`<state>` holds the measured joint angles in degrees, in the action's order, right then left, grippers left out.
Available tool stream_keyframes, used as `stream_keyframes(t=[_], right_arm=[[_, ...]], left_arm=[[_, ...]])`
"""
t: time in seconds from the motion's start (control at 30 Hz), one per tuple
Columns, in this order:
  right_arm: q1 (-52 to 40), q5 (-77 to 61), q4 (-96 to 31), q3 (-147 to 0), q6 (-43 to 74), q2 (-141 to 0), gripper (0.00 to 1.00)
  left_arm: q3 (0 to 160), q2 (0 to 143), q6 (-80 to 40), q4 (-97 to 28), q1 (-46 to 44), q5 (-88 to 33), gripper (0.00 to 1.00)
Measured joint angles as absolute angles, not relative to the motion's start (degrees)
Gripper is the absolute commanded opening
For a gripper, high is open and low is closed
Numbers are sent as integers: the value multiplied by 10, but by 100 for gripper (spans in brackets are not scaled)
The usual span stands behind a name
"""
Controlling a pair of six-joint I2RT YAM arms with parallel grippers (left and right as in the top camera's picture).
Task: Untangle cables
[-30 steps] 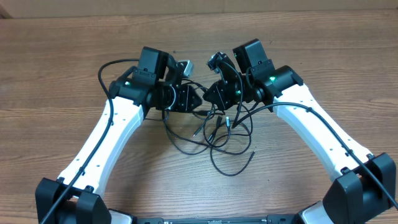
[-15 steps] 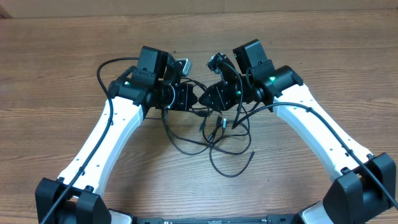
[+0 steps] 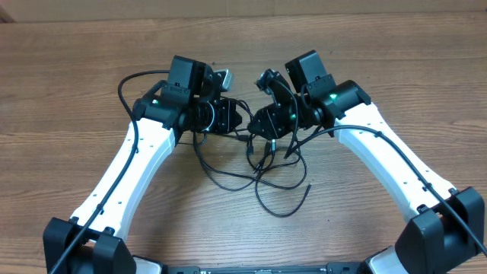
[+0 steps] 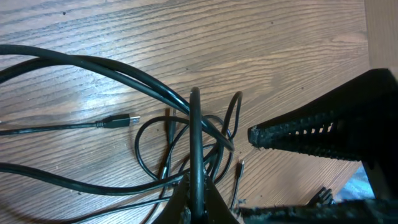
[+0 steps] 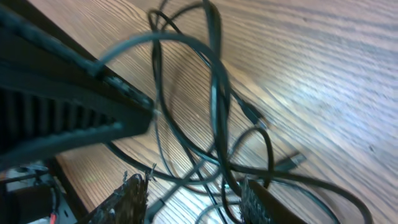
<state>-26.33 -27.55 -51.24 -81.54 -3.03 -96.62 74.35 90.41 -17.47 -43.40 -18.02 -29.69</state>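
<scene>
- The left gripper (image 4: pixel 196 202) is pressing its jaws together on one strand of the thin black flexible cables (image 4: pixel 196 130); in the left wrist view that strand is rising straight out of the fingertips.
- The right gripper (image 5: pixel 193 199) is standing with its jaws spread, its two ribbed black fingers (image 5: pixel 130 196) well apart, and several strands are crossing the gap between them without being pinched.
- The two grippers are facing each other tip to tip near the middle of the brown wood-grain table (image 3: pixel 76 76), just beside one another.
- The cables are hanging from the grippers as a knot of crossing loops and trailing onto the table below them, towards the arms' bases.
- One flat black plug end (image 4: pixel 119 121) is lying on the wood to the left in the left wrist view, clear of the knot.
</scene>
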Motion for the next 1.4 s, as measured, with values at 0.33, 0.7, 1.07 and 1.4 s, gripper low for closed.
stream_keyframes(t=[0.33, 0.7, 1.07, 1.4], right_arm=[[-263, -249, -485, -814, -32, -970, 53], [-263, -239, -470, -814, -53, -1025, 28], [-264, -281, -457, -813, -63, -1047, 4], [-263, -300, -445, -813, -64, -1047, 25]], left_arm=[[743, 904, -180, -434, -180, -297, 4], [744, 904, -180, -434, -180, -297, 4], [743, 904, -180, -434, -180, -297, 4], [743, 904, -180, -434, -180, -297, 4]])
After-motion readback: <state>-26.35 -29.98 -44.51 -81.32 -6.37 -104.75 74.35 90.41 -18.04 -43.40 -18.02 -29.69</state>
